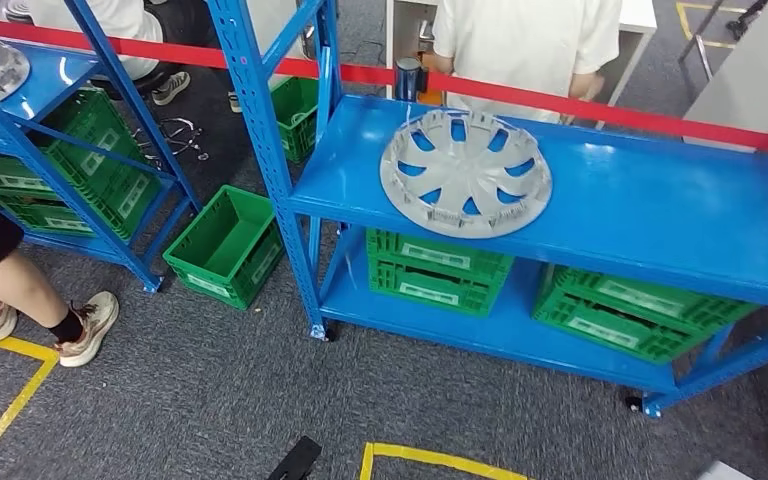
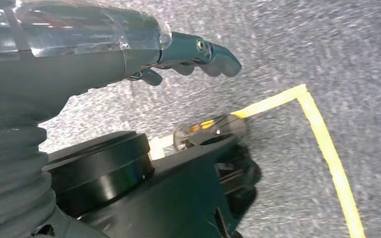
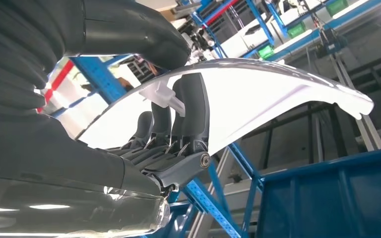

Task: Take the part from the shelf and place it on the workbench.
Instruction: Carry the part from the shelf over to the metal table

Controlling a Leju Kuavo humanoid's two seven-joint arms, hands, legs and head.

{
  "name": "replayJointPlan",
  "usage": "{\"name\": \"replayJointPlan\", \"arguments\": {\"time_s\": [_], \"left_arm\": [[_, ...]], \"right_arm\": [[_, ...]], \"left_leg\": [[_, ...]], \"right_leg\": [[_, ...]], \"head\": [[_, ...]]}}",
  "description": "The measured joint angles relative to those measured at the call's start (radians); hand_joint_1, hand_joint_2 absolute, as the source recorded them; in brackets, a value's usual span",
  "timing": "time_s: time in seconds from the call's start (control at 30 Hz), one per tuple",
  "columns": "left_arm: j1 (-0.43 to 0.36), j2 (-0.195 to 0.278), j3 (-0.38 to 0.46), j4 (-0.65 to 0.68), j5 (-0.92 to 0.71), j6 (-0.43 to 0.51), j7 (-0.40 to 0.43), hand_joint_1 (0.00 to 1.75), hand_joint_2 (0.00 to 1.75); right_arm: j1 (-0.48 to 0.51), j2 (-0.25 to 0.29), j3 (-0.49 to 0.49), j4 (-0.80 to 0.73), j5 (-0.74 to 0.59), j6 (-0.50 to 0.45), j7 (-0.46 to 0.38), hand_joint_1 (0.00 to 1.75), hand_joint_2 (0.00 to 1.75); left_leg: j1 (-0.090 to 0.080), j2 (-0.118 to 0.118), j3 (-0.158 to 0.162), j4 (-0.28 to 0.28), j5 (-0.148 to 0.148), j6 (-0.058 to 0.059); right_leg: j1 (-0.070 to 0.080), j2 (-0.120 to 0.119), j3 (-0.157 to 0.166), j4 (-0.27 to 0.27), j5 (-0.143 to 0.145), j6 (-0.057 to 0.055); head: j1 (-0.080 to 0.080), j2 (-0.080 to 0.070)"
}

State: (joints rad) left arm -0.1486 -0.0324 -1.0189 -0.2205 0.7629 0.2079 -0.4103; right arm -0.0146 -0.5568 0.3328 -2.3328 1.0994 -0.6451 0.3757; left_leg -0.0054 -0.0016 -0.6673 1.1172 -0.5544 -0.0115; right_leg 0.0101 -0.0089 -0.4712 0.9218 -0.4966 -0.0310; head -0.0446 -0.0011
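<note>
While left hand (image 2: 198, 54) hangs empty, fingers loosely curled, right hand (image 3: 173, 134) grips silver hubcap (image 3: 258, 94) rim; blue shelf (image 3: 327, 198) just beyond.

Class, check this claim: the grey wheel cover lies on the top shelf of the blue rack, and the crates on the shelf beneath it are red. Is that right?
Not quite. The wheel cover does lie on the top shelf of the blue rack, but the crates on the shelf beneath it are green, not red, as the head view shows.
</note>
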Motion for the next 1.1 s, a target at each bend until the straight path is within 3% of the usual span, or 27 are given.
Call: {"name": "replayJointPlan", "arguments": {"time_s": [0.03,0.07,0.1,0.13,0.2,0.27,0.3,0.33,0.4,0.43,0.47,0.53,0.57,0.6,0.63,0.7,0.73,0.8,0.83,0.9,0.93,0.97,1.03,1.07,1.1], "left_arm": [[0.000,0.000,0.000,0.000,0.000,0.000,0.000,0.00,1.75],[0.000,0.001,0.000,0.000,0.000,0.000,0.000,0.00,1.75],[0.000,0.001,0.000,0.000,0.000,0.000,0.000,0.00,1.75],[0.000,0.002,0.000,0.000,0.000,0.000,0.000,0.00,1.75],[-0.001,0.002,0.000,0.000,0.000,0.000,0.000,0.00,1.75],[-0.003,0.003,0.000,0.000,0.000,0.000,-0.001,0.00,1.75],[-0.005,0.003,0.000,0.000,0.000,0.000,-0.002,0.00,1.75],[-0.007,0.003,0.000,0.000,0.000,0.000,-0.004,0.00,1.75],[-0.009,0.003,0.000,0.000,0.002,0.000,-0.008,0.00,1.75],[-0.010,0.003,0.000,0.000,0.003,0.001,-0.009,0.00,1.75],[-0.012,0.004,0.000,0.000,0.003,0.001,-0.009,0.00,1.75],[-0.017,0.005,0.000,0.000,0.004,0.005,-0.010,0.00,1.75],[-0.018,0.006,0.000,0.000,0.006,0.008,-0.010,0.00,1.75],[-0.017,0.007,0.000,0.000,0.008,0.013,-0.011,0.00,1.75],[-0.016,0.009,0.000,0.000,0.013,0.019,-0.013,0.00,1.75],[-0.008,0.016,0.000,0.001,0.023,0.031,-0.020,0.00,1.75],[-0.003,0.020,0.000,0.001,0.028,0.034,-0.025,0.00,1.75],[0.007,0.028,0.000,0.001,0.035,0.036,-0.030,0.00,1.75],[0.009,0.032,0.000,0.001,0.037,0.036,-0.028,0.00,1.75],[0.011,0.039,0.000,0.001,0.038,0.035,-0.023,0.00,1.75],[0.011,0.042,0.000,0.002,0.038,0.034,-0.020,0.00,1.75],[0.011,0.044,0.000,0.002,0.038,0.033,-0.019,0.00,1.75],[0.009,0.045,0.000,0.002,0.038,0.031,-0.018,0.00,1.75],[0.009,0.046,0.000,0.001,0.037,0.029,-0.018,0.00,1.75],[0.008,0.046,0.000,0.001,0.036,0.027,-0.018,0.00,1.75]], "right_arm": [[0.000,0.000,0.000,0.000,0.000,0.000,0.000,1.75,1.75],[0.000,0.000,0.000,0.000,0.000,0.000,0.000,1.75,1.75],[0.000,0.000,0.000,0.000,0.000,0.000,0.000,1.75,1.75],[0.000,0.000,0.000,0.000,0.000,0.000,0.000,1.75,1.75],[0.000,0.001,0.000,0.000,0.000,0.000,0.000,1.75,1.75],[-0.001,0.000,0.000,-0.002,0.000,0.000,0.000,1.75,1.75],[-0.002,0.000,0.000,-0.004,0.000,0.000,0.000,1.75,1.75],[-0.004,0.000,0.000,-0.005,0.000,0.001,0.000,1.75,1.75],[-0.006,0.000,0.000,-0.005,-0.001,0.003,0.000,1.75,1.75],[-0.007,0.000,0.000,-0.004,-0.003,0.005,0.000,1.75,1.75],[-0.008,0.000,0.001,-0.003,-0.006,0.006,-0.001,1.75,1.75],[-0.015,0.000,0.001,-0.001,-0.019,0.004,-0.005,1.75,1.75],[-0.020,0.000,0.002,0.000,-0.027,0.002,-0.008,1.75,1.75],[-0.024,0.001,0.003,0.003,-0.038,0.000,-0.011,1.75,1.75],[-0.027,0.002,0.004,0.006,-0.054,-0.003,-0.015,1.75,1.75],[-0.033,0.006,0.008,0.017,-0.092,-0.014,-0.030,1.75,1.75],[-0.034,0.008,0.011,0.023,-0.106,-0.021,-0.042,1.75,1.75],[-0.030,0.014,0.015,0.034,-0.110,-0.034,-0.066,1.75,1.75],[-0.024,0.017,0.016,0.037,-0.103,-0.038,-0.073,1.75,1.75],[-0.005,0.021,0.011,0.040,-0.088,-0.042,-0.072,1.75,1.75],[0.006,0.023,0.007,0.040,-0.084,-0.043,-0.067,1.75,1.75],[0.015,0.024,0.003,0.040,-0.082,-0.043,-0.063,1.75,1.75],[0.029,0.027,-0.001,0.039,-0.081,-0.044,-0.058,1.75,1.75],[0.033,0.029,-0.001,0.039,-0.081,-0.044,-0.058,1.75,1.75],[0.036,0.031,-0.001,0.039,-0.082,-0.045,-0.058,1.75,1.75]], "left_leg": [[0.003,0.000,-0.018,0.069,-0.045,-0.005],[0.004,0.000,-0.028,0.129,-0.065,-0.009],[0.006,0.000,-0.026,0.167,-0.058,-0.013],[0.007,0.001,-0.009,0.174,-0.031,-0.015],[0.010,0.000,0.078,0.089,0.020,-0.018],[0.011,-0.002,0.183,-0.053,0.002,-0.014],[0.010,-0.003,0.212,-0.100,-0.016,-0.008],[0.007,-0.004,0.221,-0.122,-0.026,0.000],[0.008,-0.003,0.207,-0.126,-0.014,0.019],[0.009,-0.002,0.196,-0.127,-0.002,0.027],[0.011,-0.001,0.182,-0.128,0.012,0.034],[0.009,0.001,0.148,-0.126,0.039,0.040],[0.007,0.001,0.130,-0.125,0.053,0.040],[0.004,0.003,0.111,-0.124,0.067,0.041],[0.001,0.005,0.093,-0.123,0.080,0.041],[-0.005,0.010,0.063,-0.121,0.103,0.040],[-0.009,0.012,0.053,-0.121,0.114,0.038],[-0.010,0.018,0.041,-0.121,0.133,0.030],[-0.009,0.020,0.038,-0.123,0.141,0.024],[-0.005,0.020,0.031,-0.126,0.152,0.013],[-0.004,0.017,0.024,-0.115,0.135,0.007],[-0.002,0.012,0.013,-0.087,0.100,0.002],[0.003,0.002,-0.021,0.025,0.001,-0.006],[0.004,0.000,-0.038,0.090,-0.031,-0.010],[0.005,0.000,-0.045,0.138,-0.038,-0.013]], "right_leg": [[0.000,0.000,-0.019,0.003,0.013,0.000],[0.000,-0.001,-0.040,0.008,0.025,0.001],[-0.001,-0.001,-0.062,0.015,0.037,0.003],[-0.002,-0.002,-0.084,0.024,0.047,0.006],[-0.005,-0.003,-0.124,0.048,0.061,0.014],[-0.005,-0.003,-0.153,0.075,0.069,0.024],[-0.005,-0.003,-0.161,0.083,0.076,0.029],[-0.005,-0.003,-0.166,0.087,0.084,0.034],[-0.009,-0.002,-0.175,0.090,0.087,0.045],[-0.010,0.000,-0.182,0.105,0.064,0.051],[-0.012,0.001,-0.192,0.138,0.022,0.057],[-0.014,0.002,-0.214,0.254,-0.084,0.067],[-0.016,0.002,-0.218,0.314,-0.113,0.068],[-0.016,0.002,-0.215,0.355,-0.116,0.068],[-0.016,0.003,-0.200,0.367,-0.095,0.064],[-0.014,0.005,-0.122,0.289,-0.037,0.050],[-0.012,0.007,-0.063,0.207,-0.031,0.039],[-0.005,0.010,0.028,0.064,-0.055,0.025],[-0.001,0.009,0.046,0.027,-0.069,0.021],[0.001,0.007,0.039,0.011,-0.058,0.016],[-0.001,0.005,0.032,0.007,-0.048,0.012],[-0.004,0.003,0.023,0.003,-0.036,0.008],[-0.005,0.002,0.001,0.003,-0.016,0.003],[-0.005,0.001,-0.010,0.005,-0.007,0.004],[-0.005,0.001,-0.022,0.008,0.000,0.005]], "head": [[-0.001,0.000],[-0.002,0.000],[-0.002,0.000],[-0.002,0.000],[-0.003,0.000],[-0.005,0.000],[-0.006,0.000],[-0.007,0.000],[-0.005,0.000],[-0.003,0.000],[0.000,0.000],[0.007,0.000],[0.008,0.000],[0.010,0.000],[0.011,0.000],[0.011,0.000],[0.010,0.000],[0.009,0.000],[0.009,0.000],[0.010,0.000],[0.010,0.000],[0.009,0.000],[0.006,0.000],[0.005,0.000],[0.005,0.000]]}}
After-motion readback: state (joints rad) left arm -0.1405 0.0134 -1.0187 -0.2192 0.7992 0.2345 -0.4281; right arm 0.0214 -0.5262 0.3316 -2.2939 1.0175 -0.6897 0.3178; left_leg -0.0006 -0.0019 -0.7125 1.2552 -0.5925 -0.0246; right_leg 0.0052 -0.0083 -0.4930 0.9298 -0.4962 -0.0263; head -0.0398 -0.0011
